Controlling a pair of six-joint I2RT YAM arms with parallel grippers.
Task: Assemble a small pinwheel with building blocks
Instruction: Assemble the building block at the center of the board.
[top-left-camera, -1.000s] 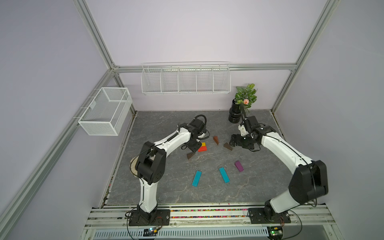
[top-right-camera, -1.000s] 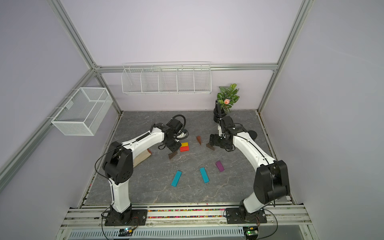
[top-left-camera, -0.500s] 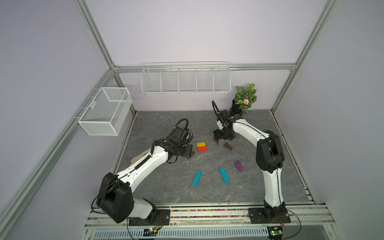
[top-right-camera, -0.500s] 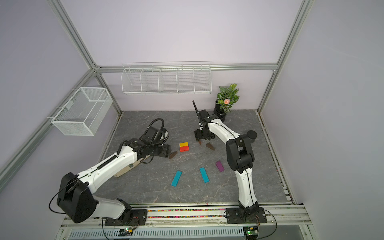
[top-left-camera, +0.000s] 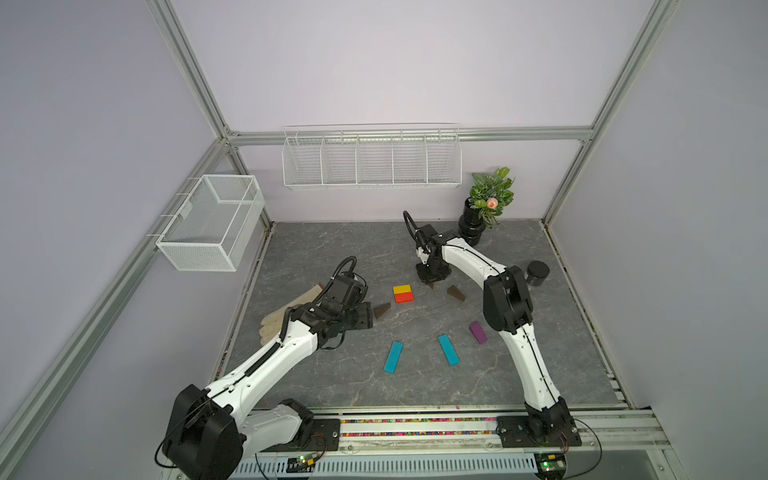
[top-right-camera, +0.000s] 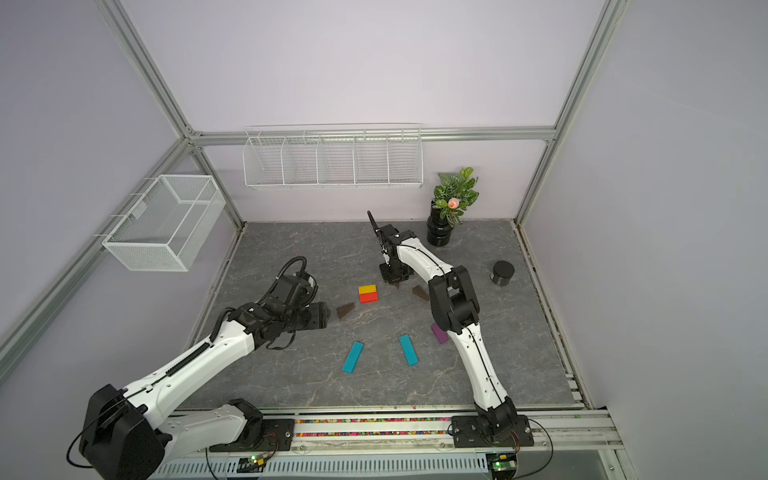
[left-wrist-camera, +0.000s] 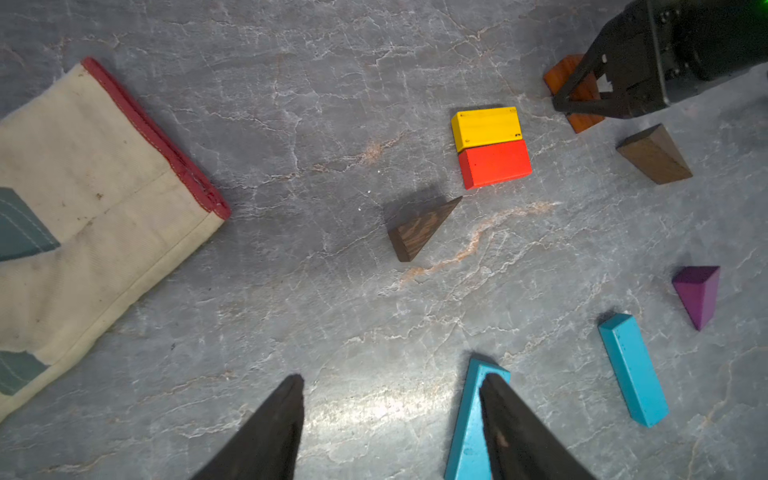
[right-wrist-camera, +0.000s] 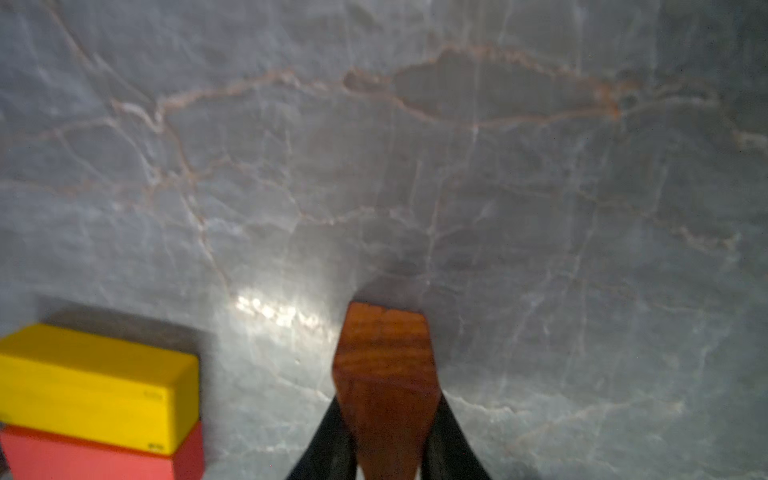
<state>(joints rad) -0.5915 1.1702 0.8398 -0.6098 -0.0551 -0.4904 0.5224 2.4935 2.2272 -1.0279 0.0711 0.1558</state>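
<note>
Centre laid, first wedge in hand, nothing fitted round it yet.

My right end effector is pressed together on a reddish-brown wedge, pinching it by its flanks. I cannot tell if it has cleared the tabletop. Just beside that pinch lie the yellow block and red block, touching along a long side: the square centre, which I judge done. A second brown wedge lies near on the pinch's other flank, apart from the centre. My left end effector is spread and empty above the tabletop. A dark wedge lies ahead of its tips, short of the centre. One teal bar lies under one finger. The other teal bar and purple wedge lie off to that side. Left to do: four wedges, the stick.
</note>
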